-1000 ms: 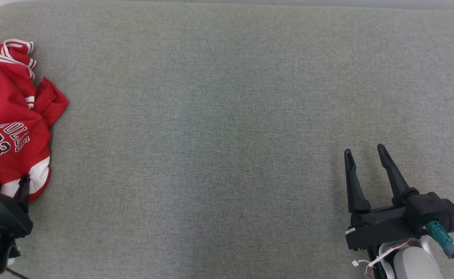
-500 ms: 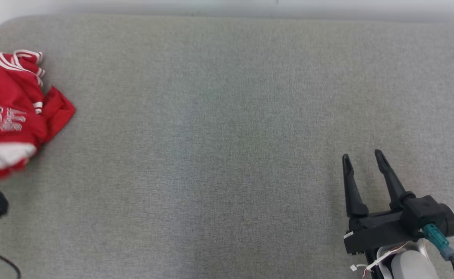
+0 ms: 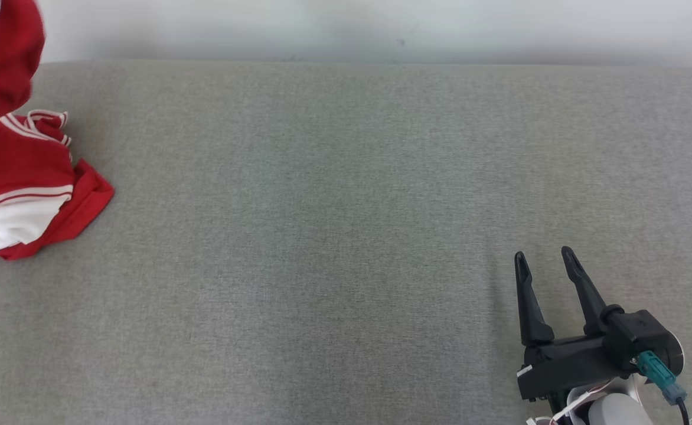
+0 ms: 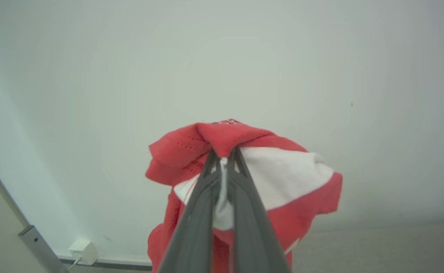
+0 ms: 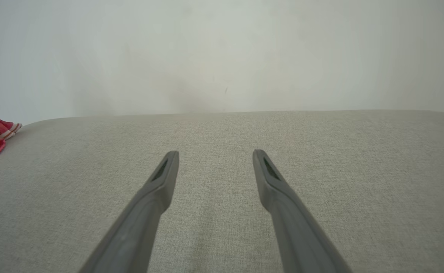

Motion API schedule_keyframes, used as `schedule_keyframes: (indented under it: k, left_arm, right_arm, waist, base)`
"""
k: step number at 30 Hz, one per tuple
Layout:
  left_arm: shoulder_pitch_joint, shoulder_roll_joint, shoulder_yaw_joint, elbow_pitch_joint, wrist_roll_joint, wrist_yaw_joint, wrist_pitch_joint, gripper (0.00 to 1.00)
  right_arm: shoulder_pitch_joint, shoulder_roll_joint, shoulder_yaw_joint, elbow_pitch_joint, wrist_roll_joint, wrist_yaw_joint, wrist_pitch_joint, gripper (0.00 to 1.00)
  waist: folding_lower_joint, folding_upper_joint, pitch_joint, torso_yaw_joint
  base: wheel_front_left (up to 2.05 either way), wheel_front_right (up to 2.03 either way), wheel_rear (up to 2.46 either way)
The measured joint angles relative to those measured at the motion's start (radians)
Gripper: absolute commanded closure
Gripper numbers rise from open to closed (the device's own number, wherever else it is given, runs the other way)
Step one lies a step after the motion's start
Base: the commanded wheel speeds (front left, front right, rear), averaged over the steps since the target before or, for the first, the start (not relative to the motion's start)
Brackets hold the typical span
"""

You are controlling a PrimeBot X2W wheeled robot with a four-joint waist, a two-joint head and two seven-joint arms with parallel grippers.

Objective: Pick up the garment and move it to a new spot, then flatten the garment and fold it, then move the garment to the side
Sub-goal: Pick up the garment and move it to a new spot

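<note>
I have the left gripper (image 4: 224, 153) clamped on a fold of the red jersey (image 4: 282, 170), fingers almost together with red and white cloth pinched between them; that pinched part hangs in the air against the pale wall (image 4: 244, 57); on head view the rest of the jersey lies bunched at the far left edge of the grey fabric surface (image 3: 322, 236), its raised part blurred in the top-left corner; right gripper (image 3: 544, 255) sits lower right, fingers spread wide with nothing between them, well apart from the jersey; can't tell if it touches the surface
</note>
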Motion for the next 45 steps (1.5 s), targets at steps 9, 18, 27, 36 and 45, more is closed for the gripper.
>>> schedule_keyframes:
  k: [9, 18, 27, 36, 45]
  left_arm:
    - [-0.203, -0.095, -0.091, -0.128, 0.032, -0.013, 0.047, 1.00]
    - [-0.247, -0.199, -0.188, -0.171, 0.047, -0.025, 0.072, 1.00]
    - [-0.174, -0.289, -0.261, -0.140, 0.034, -0.030, 0.050, 1.00]
    - [0.011, -0.394, -0.330, -0.080, 0.005, -0.017, -0.012, 1.00]
    - [0.254, -0.449, -0.397, 0.090, -0.038, -0.019, -0.073, 1.00]
  right_arm:
    - [0.014, 0.004, 0.004, 0.001, 0.015, 0.000, -0.003, 0.00]
    - [0.014, 0.006, 0.032, -0.001, 0.054, 0.000, -0.003, 0.00]
    - [0.041, 0.006, 0.019, -0.001, 0.059, 0.000, -0.003, 0.00]
    - [0.056, 0.006, -0.006, -0.014, 0.055, 0.000, -0.003, 0.00]
    - [0.053, 0.006, 0.000, -0.007, 0.046, 0.000, -0.003, 0.00]
  waist:
    - [0.0000, 0.0000, -0.025, -0.060]
    - [0.0000, 0.0000, -0.043, -0.170]
    - [0.0000, 0.0000, -0.054, -0.280]
    - [0.0000, 0.0000, -0.060, -0.304]
    - [0.0001, 0.0001, -0.047, -0.265]
  base:
    - [0.00, 0.00, 0.00]
    - [0.00, 0.00, 0.00]
    - [0.00, 0.00, 0.00]
    - [0.00, 0.00, 0.00]
    - [0.00, 0.00, 0.00]
